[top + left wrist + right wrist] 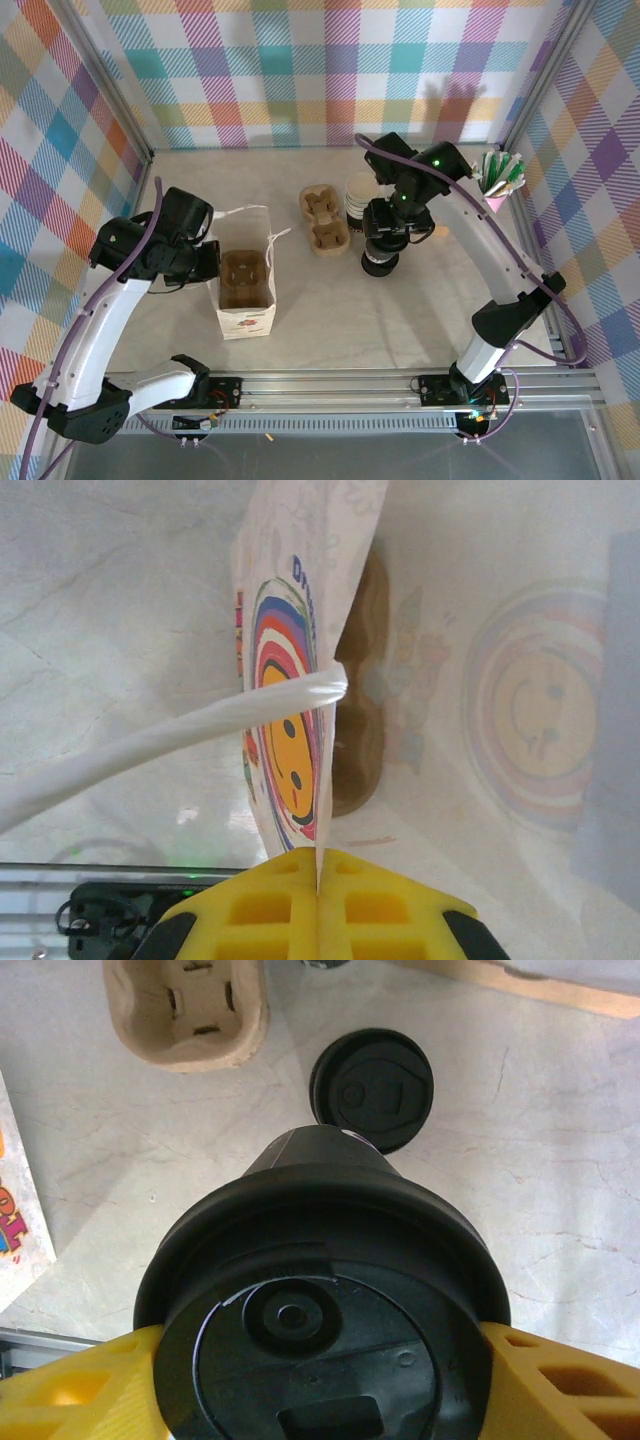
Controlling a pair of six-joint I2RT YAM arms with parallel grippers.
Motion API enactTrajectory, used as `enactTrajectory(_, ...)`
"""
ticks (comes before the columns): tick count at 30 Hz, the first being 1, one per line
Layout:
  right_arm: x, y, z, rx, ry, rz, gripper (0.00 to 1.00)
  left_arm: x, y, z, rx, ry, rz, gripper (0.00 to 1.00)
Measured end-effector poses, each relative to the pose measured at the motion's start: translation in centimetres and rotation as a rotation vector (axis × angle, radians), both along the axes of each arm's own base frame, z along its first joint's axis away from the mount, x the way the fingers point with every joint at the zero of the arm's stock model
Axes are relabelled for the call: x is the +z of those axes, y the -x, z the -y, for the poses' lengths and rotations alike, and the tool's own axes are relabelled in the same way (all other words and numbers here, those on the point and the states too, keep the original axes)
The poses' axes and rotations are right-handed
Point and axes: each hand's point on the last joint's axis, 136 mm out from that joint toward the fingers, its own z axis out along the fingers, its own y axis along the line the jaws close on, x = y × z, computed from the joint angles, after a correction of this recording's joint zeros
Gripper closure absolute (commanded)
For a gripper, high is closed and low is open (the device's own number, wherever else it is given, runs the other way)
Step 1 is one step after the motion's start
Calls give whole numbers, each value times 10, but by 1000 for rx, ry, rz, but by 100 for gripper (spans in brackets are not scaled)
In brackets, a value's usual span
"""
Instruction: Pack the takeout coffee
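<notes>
Pale marble-ish table [340,310]. Left gripper [318,880] is pinching the rim of the paper bag [285,750]. Right gripper [315,1400] is clamped around the takeout coffee [320,1260].

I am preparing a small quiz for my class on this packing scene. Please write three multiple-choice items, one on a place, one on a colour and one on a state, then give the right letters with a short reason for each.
1. Where is the takeout coffee?
A) on the stack of lidless cups
B) held in the right gripper
C) on a cardboard carrier

2. What colour is its lid?
A) black
B) white
C) green

3. What state is the left gripper in?
A) open above the table
B) shut on a loose lid
C) shut on the edge of the paper bag

Answers: B, as yellow fingers flank the cup in the right wrist view; A, as the lid is black all over; C, as its fingers meet on the bag's wall in the left wrist view.
</notes>
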Motion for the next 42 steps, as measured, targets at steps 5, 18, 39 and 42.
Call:
enactTrajectory(5,6,-6,-4,54,0,24,48,-7,0,6,21,54,21,100)
enactTrajectory(18,56,-12,-14,151,-146,143,52,0,-35,34,38,116,-9,100)
enactTrajectory(39,149,23,-42,208,-541,248,58,-16,-25,110,-83,112,-102,100)
enactTrajectory(42,151,27,-44,210,-567,232,58,-17,-27,119,-92,114,-96,100)
